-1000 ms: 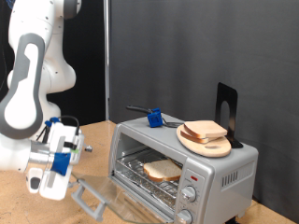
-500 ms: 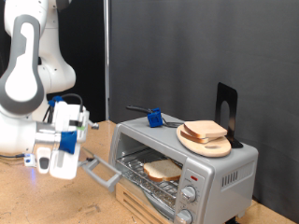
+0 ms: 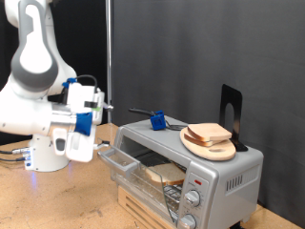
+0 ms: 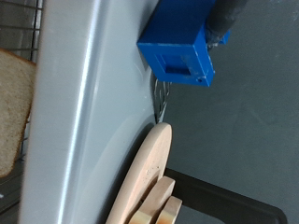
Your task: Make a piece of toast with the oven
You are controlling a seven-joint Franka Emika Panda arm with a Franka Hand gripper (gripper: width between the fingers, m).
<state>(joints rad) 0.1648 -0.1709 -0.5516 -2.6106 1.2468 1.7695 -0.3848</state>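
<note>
Backdrop: black curtain behind a wooden table (image 3: 57, 205).
Oven (image 3: 224, 176): silver-grey, toward the table's right edge in the exterior view; glass door (image 3: 119, 160) partly raised, nearly half shut.
Piece of toast (image 3: 164, 174): lying on the rack inside the oven.
Second slice (image 3: 210, 134): on the round wooden plate (image 3: 205, 145) atop the oven.
Blue block (image 3: 156, 121): on the oven's top, beside the plate.
Gripper (image 3: 97, 153): at the door's outer edge; the jaws stand fully apart and grip nothing.
</note>
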